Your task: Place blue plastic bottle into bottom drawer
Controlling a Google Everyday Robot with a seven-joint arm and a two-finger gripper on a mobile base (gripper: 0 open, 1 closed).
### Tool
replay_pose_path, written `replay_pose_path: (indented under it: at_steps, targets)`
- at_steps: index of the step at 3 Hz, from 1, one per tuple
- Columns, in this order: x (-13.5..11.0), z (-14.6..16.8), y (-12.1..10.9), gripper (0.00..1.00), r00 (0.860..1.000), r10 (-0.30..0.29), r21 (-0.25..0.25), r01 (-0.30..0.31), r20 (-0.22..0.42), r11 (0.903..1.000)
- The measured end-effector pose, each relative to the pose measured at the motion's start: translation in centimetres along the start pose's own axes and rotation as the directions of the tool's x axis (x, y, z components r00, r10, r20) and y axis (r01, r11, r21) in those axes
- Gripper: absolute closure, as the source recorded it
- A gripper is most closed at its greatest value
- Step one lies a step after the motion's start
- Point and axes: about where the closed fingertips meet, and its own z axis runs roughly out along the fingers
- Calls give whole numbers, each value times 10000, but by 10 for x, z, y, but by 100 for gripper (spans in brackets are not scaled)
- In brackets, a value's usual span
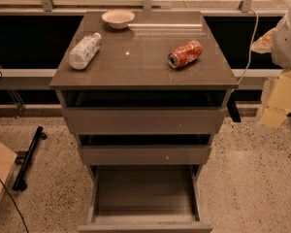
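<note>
Gripper (280, 98), fully open, is held at the view's right edge, apart from the cabinet (145, 121); blue plastic bottle (84, 51) is laid sideways on its top, bottom drawer (144, 191) pulled out to receive it.

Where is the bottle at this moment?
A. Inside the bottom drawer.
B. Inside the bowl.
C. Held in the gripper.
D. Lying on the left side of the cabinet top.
D: the bottle lies on its side at the left of the cabinet top, apart from the gripper, which is off the cabinet's right side.
</note>
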Motion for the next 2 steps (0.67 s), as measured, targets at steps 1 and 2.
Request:
replay_pose_path:
  at_steps: [1,2]
  targets:
    - [0,0,0,0,10000,-1,0,1,6,10000]
    - [-16,10,-6,0,9977,-173,45,170,655,9998]
